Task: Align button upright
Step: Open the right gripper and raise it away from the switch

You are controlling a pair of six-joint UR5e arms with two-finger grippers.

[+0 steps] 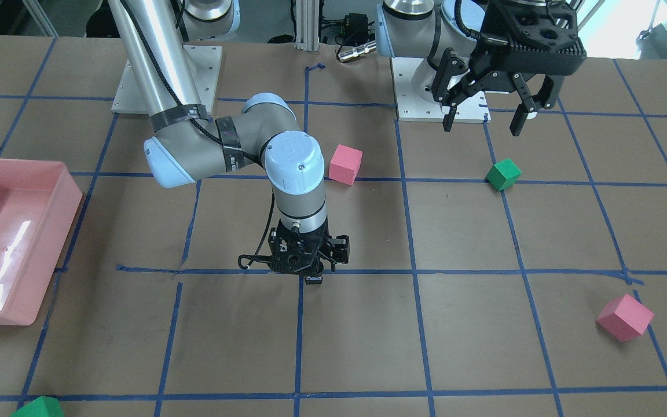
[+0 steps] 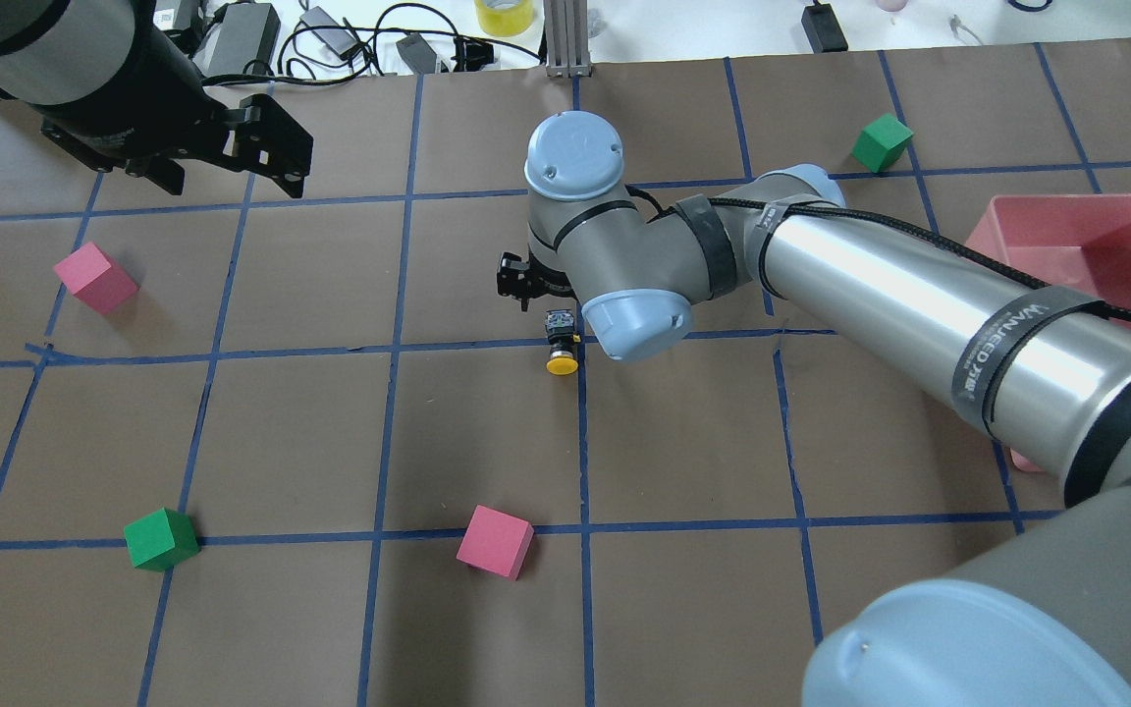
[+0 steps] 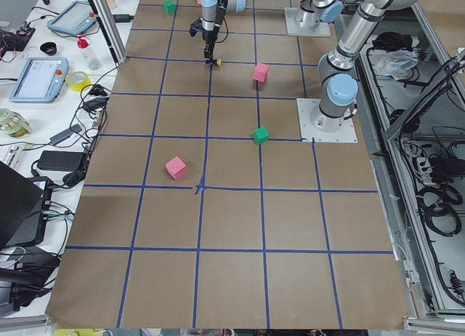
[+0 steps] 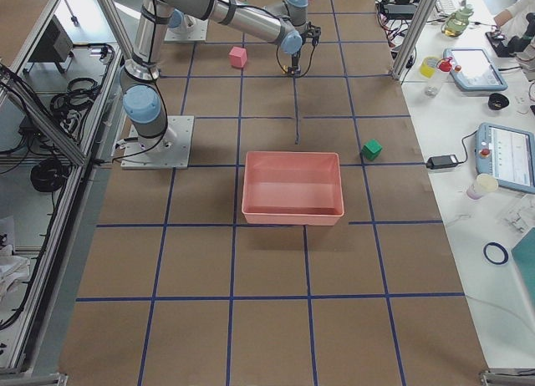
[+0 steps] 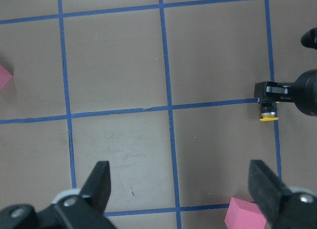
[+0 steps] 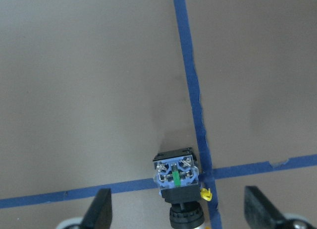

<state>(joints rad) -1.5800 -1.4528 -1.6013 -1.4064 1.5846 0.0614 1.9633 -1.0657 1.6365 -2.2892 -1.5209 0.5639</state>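
Observation:
The button point(image 2: 562, 346) lies on its side on the table at a blue tape crossing, its yellow cap towards the robot and its contact block away. In the right wrist view the button point(image 6: 177, 177) shows its blue-grey block end between the spread fingers. My right gripper point(image 6: 181, 214) is open, points straight down and hovers just above the button without gripping it; from overhead the right gripper point(image 2: 529, 279) is mostly hidden under its wrist. My left gripper point(image 1: 484, 123) is open, empty and raised high over the table. The left wrist view shows the button point(image 5: 268, 114) far off.
A pink cube point(image 2: 94, 278) and a green cube point(image 2: 161, 538) lie on the left side. Another pink cube point(image 2: 495, 540) lies near the front middle, and a green cube point(image 2: 883, 141) at the far right. A pink bin point(image 2: 1130, 211) stands at the right.

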